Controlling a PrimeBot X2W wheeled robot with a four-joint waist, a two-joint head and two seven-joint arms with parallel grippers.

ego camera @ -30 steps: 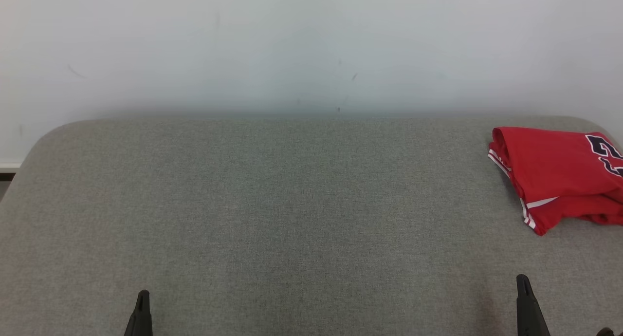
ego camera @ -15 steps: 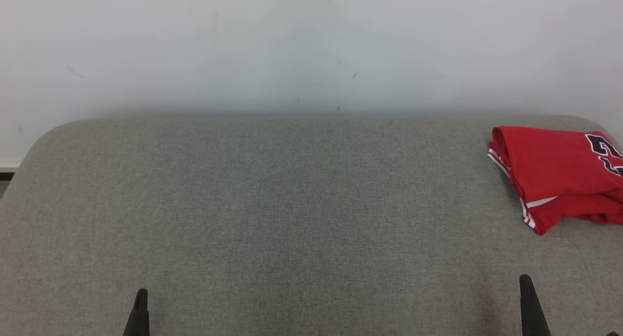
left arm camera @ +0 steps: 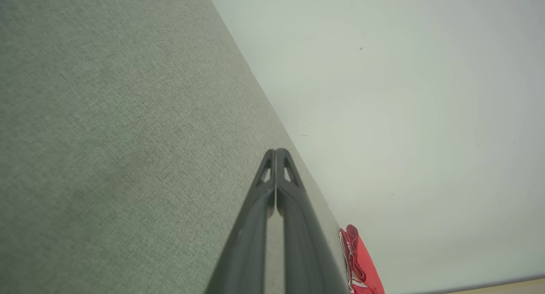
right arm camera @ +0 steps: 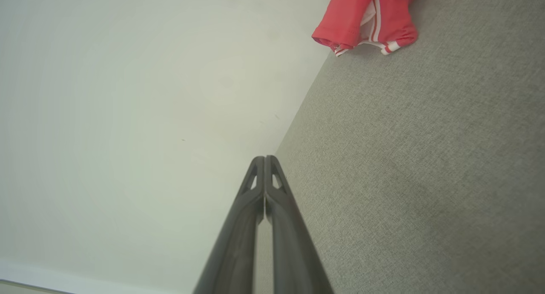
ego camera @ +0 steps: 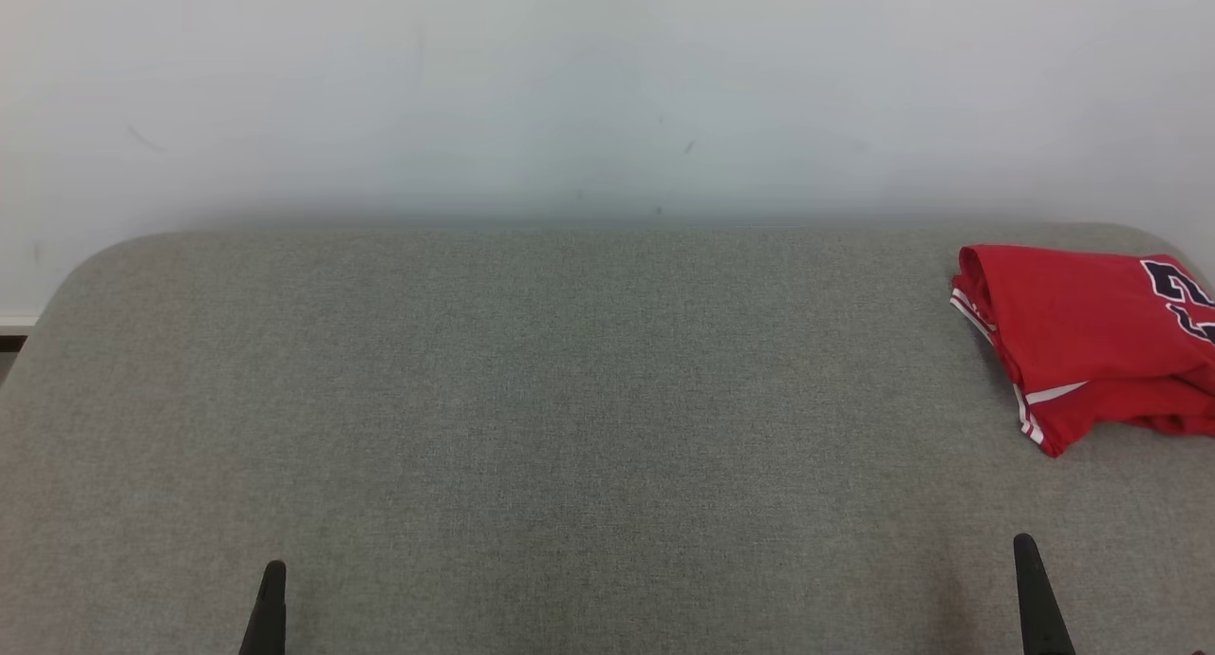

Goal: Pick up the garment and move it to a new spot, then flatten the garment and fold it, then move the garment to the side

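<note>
Where the bench point(ego camera: 570, 399) rounds off at its far right corner, the garment point(ego camera: 1082, 342) lies folded into a compact red bundle. White stripes run along the hem that faces the bench's middle, and part of a dark number shows on top. Its right side runs past the head view's edge. It rests flat on the bench's fabric, just short of the far edge and apart from both pincers.

The right pincer point(ego camera: 1023, 544) stands over the bench's near right part, well apart from the garment and pointing toward the far edge. In the right wrist view its two dark fingers point(right arm camera: 272, 208) press together at the tips, and there is nothing between them. That view also has the garment on the bench, close by the wall.

The left pincer point(ego camera: 274, 570) stands over the bench's near left part, the bench's whole width away from the bundle. Its fingers point(left arm camera: 294, 208) likewise meet tip to tip in the left wrist view, gripping nothing. Whether either pincer touches the bench's fabric I cannot tell.

The bench is covered in grey woven cloth, and its far edge stands against a pale wall point(ego camera: 570, 85) with a few small dark marks.
</note>
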